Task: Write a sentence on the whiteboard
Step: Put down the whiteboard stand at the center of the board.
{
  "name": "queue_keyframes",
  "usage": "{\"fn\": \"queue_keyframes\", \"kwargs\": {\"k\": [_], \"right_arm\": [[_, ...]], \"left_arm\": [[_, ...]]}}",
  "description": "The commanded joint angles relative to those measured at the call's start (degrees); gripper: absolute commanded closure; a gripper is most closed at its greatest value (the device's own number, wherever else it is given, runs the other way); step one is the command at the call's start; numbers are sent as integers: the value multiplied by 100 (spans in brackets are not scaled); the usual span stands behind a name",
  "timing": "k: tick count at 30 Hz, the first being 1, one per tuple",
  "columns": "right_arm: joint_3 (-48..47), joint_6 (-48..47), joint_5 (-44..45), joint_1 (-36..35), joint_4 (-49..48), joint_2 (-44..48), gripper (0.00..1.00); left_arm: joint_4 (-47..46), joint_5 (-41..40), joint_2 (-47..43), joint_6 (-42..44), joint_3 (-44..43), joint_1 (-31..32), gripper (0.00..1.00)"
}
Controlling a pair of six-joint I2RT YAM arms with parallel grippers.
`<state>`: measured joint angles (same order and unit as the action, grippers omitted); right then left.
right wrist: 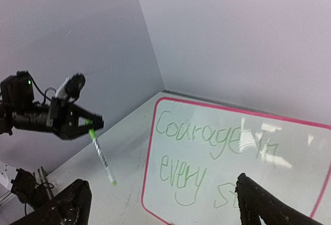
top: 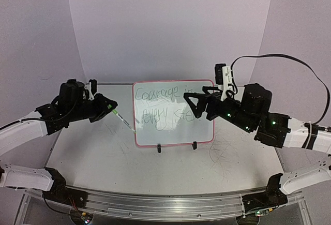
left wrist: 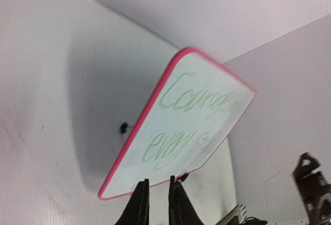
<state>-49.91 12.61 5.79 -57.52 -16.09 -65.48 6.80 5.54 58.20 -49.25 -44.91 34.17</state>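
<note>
The whiteboard (top: 173, 132) stands upright on two black clip feet (top: 159, 148) at mid table. The sentence (top: 163, 106) is in thin green, "Courage in" above "every st…"; its end is hidden behind my right gripper (top: 199, 106). That gripper is open and empty in front of the board's right half. My left gripper (top: 110, 107) is shut on a green-and-white marker (top: 123, 120), whose tip is by the board's lower left rim. The right wrist view shows the board (right wrist: 289, 173), the sentence (right wrist: 207, 152), the marker (right wrist: 102, 158) and the wide right gripper (right wrist: 165, 209). The left wrist view shows the board (left wrist: 134, 173), the sentence (left wrist: 189, 119) and the left gripper (left wrist: 159, 181).
The tabletop (top: 227, 155) carries grey scribble scratches. A metal rail (top: 165, 204) runs along the near edge between the arm bases. Pale walls close in behind and at both sides. A black cable (top: 279, 58) arcs above the right arm.
</note>
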Motion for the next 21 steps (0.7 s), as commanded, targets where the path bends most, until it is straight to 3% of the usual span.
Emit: {"fn": "queue_keyframes", "kwargs": {"k": [1, 6, 11, 17, 19, 21], "right_arm": [[69, -372, 1043, -4, 511, 411, 2], [43, -459, 1290, -4, 582, 690, 2], [80, -483, 1474, -5, 647, 926, 2], [113, -531, 1699, -4, 755, 1046, 2], [96, -547, 1800, 2, 827, 1052, 2], [42, -545, 1956, -5, 934, 1074, 2]], "left_arm": [[1388, 574, 756, 43, 33, -59, 100], [1393, 449, 1241, 219, 316, -67, 100], [1323, 744, 2292, 513, 361, -59, 100], [1279, 319, 2807, 627, 279, -60, 100], [1279, 169, 2775, 561, 279, -59, 96], [1276, -42, 2615, 512, 291, -59, 83]]}}
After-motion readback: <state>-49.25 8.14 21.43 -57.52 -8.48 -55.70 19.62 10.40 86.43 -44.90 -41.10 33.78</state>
